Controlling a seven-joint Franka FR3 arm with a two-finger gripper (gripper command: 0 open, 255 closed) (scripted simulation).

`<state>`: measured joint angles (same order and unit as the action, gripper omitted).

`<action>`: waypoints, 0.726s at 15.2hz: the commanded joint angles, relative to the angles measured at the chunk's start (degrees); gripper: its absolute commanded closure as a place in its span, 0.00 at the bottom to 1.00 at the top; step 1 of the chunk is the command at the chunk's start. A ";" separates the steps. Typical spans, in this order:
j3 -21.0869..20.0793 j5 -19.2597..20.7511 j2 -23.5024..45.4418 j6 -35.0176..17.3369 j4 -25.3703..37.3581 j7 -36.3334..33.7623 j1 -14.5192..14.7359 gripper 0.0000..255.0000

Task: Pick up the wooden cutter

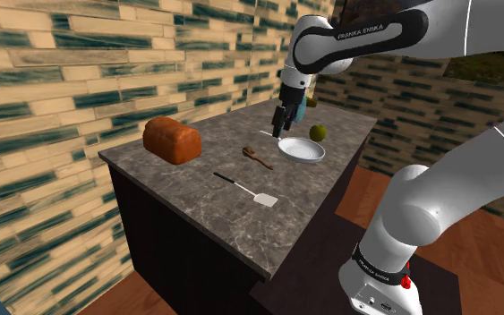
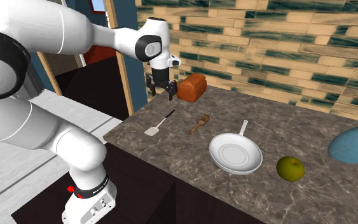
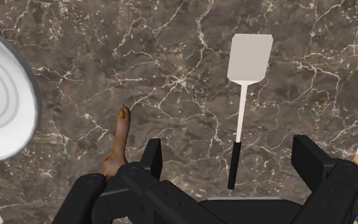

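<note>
Hovering tool (image 1: 280, 128) near wooden cutter (image 3: 117, 147) (fingers (image 3: 151, 156) apart)

Your shoulder camera looks down from beside the stand (image 1: 433, 279) over the marble counter (image 1: 196, 183) toward the bread loaf (image 1: 173, 140), your second exterior camera faces that loaf from the end where the frying pan (image 2: 236, 154) lies, and your wrist camera hangs close above the shared spatula (image 3: 250, 63) and wooden cutter (image 3: 119, 143).

You have bare bench (image 3: 171, 63) between the wooden cutter (image 3: 118, 143) and the spatula (image 3: 250, 58), open from above. The white pan (image 3: 2, 108) lies near the cutter's other side. The bread loaf (image 1: 173, 140) stands well apart.
</note>
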<state>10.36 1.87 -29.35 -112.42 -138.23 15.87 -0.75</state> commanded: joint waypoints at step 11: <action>6.39 -2.05 23.49 -18.62 5.80 10.21 -0.59 0.00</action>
<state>16.25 0.35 -8.13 -129.29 -133.04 24.99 -1.28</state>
